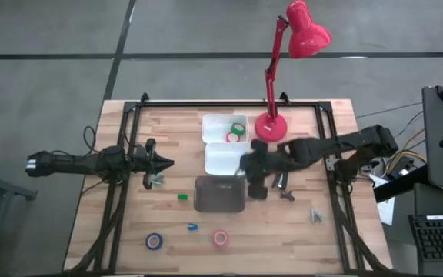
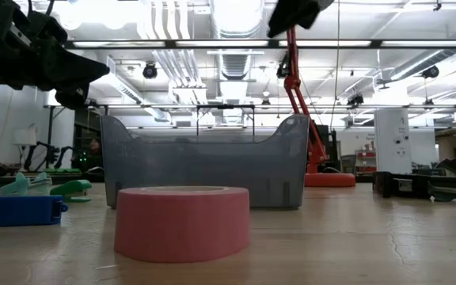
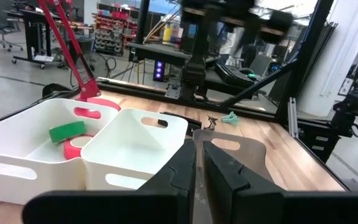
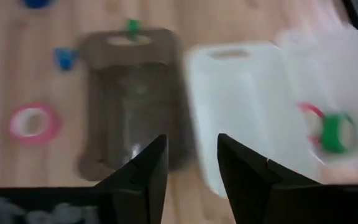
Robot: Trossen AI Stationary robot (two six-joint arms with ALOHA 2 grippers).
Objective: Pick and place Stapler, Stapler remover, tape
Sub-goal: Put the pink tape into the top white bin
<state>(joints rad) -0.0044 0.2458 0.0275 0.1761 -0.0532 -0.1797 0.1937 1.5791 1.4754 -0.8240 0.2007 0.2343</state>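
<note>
My right gripper hangs open above the right ends of the grey bin and the near white bin, with nothing between its fingers. A green and a red tape roll lie in the far white bin. A pink roll and a blue roll lie flat on the table near its front edge. The black stapler lies on the table right of the grey bin. My left gripper waits shut at the table's left.
A red desk lamp stands right of the far white bin, its head beyond the far edge. A small blue piece, a green piece and grey-green bits lie on the wood. A black frame edges the table.
</note>
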